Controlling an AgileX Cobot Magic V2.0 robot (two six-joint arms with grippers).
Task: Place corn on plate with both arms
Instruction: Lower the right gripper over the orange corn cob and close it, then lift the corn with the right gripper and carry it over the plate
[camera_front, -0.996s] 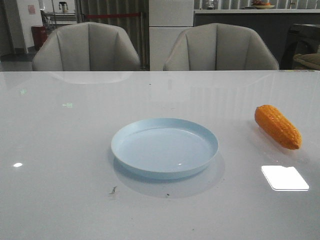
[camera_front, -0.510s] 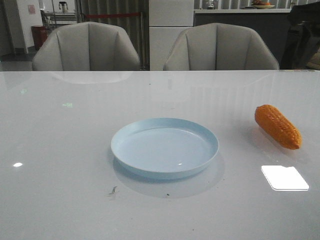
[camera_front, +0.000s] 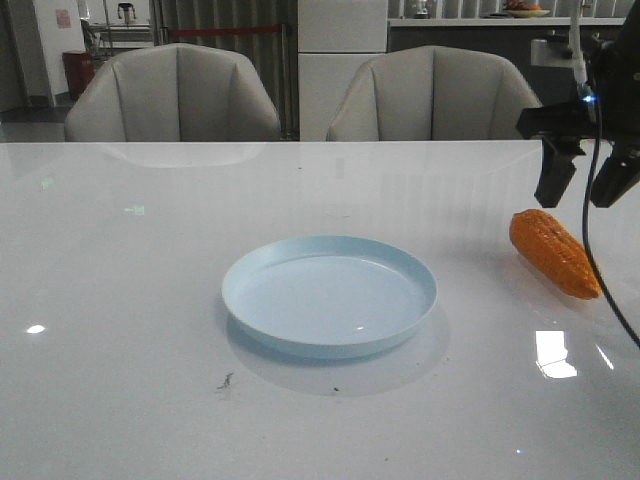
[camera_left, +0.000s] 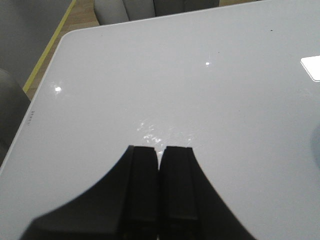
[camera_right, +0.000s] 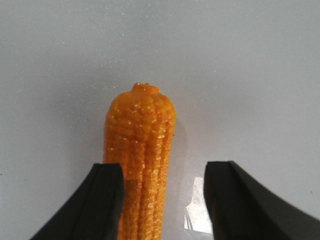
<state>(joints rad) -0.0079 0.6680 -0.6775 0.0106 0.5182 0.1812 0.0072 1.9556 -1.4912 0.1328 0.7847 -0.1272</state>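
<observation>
Corn, then, but starting from the largest thing in view: glossy white table, bearing everything. Next in size, round shallow pale blue plate, bare of corn, well apart from the right gripper toward the robot's left and nearer the camera. Then dark black right gripper itself, hanging above the table at the far right, jaws spread wide and holding nothing. Then orange tapered plastic-looking corn cob with rows of bumpy kernels, lying on the table directly beneath and just below that gripper, not yet touched.

Key relation, judged from the right wrist view: corn cob lying between the two open fingers, nearer one than the other, long axis running straight out ahead of the gripper, across the line on which the fingers close. Blunt knobby end pointing away from the wrist; other end hidden below the frame edge. In the front view, long axis slanting from far-left to near-right, thicker end farther from the robot, narrower tip nearer.

Right arm plainly the nearer one; a straight descent and a squeeze across the cob's width looks like the coming need, with a small sideways correction to centre it.

Smallest showing: black left gripper, fingers pressed together on nothing, over bare table, corn nowhere in its view.
</observation>
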